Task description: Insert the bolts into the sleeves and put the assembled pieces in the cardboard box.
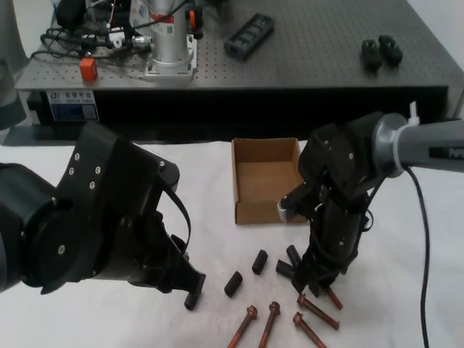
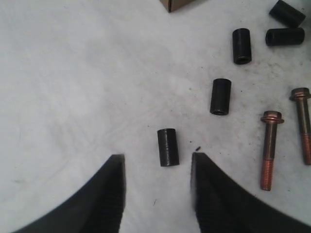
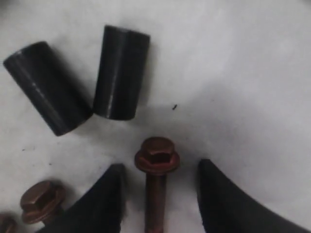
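Several black sleeves and copper-coloured bolts lie loose on the white cloth in front of the cardboard box. My left gripper is open and low over the cloth, with one sleeve lying just ahead of the gap between its fingertips. My right gripper is open and straddles a bolt, whose hex head points out past the fingertips; there is a gap on each side of the shaft. Two sleeves lie side by side just beyond that bolt. In the high view the right gripper points down among the bolts.
More sleeves and two bolts lie to one side of the left gripper. Other bolts rest near the front edge. A perforated metal bench with equipment stands behind the cloth.
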